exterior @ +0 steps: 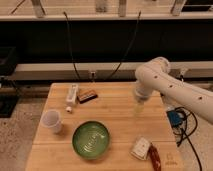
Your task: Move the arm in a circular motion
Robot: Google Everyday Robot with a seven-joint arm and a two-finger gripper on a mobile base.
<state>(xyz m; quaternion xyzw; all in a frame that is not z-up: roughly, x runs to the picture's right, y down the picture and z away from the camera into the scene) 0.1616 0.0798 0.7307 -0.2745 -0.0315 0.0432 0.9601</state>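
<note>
Camera view, from above and in front of a wooden bench (115,112). Coming in from the right edge: the arm (175,90), glossy white, made of thick rounded tube segments marked with small dark dots, bent at a bulbous joint above the far right part of the bench. Hanging down from that joint: the hand (139,106), a narrow pale tip pointing at the bench top, over bare wood and apart from every object there. Cannot tell whether open or closed.

Near the front middle, a green bowl (91,139), upright. To its left, a white cup (52,121), standing near the left edge. Toward the far left, a white tube (73,93) lying flat, with a small dark box (88,96) just beside it on the right and a small white cap (69,109) near the tube's closer end. At the front right corner, a white packet (140,148) with a reddish-brown item (155,158) just beside it. Off the bench to the right, a blue object (173,117) among dark wires. Behind, black cables (70,45) hanging down in front of a dark recess.
</note>
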